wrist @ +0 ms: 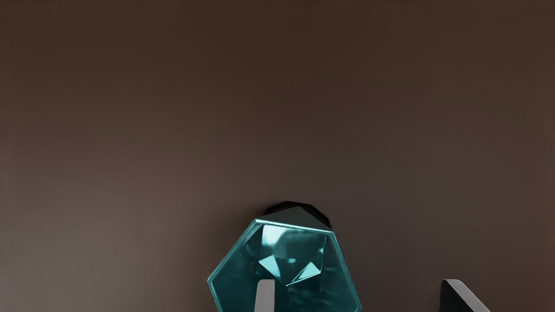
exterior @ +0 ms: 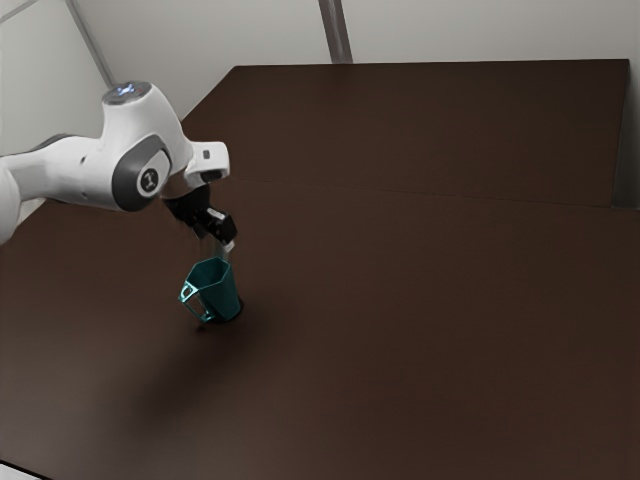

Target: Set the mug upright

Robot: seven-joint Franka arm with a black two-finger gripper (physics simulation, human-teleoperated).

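Note:
The black gripper (exterior: 217,243) is just above the teal mug (exterior: 224,292) in the exterior view. The faceted mug has its mouth up and its handle toward the exterior view's left; it looks slightly tilted, though whether its base lies flat on the table is unclear. In the wrist view the gripper (wrist: 359,294) stands open, its two fingers wide apart. One finger overlaps the opening of the mug (wrist: 295,247), the other is outside the rim. How deep the first finger reaches cannot be told.
The dark brown table (exterior: 420,320) spreads around the mug, with a seam across its farther part. Pale walls (exterior: 480,30) rise behind it. The arm comes in from the exterior view's left, above the table.

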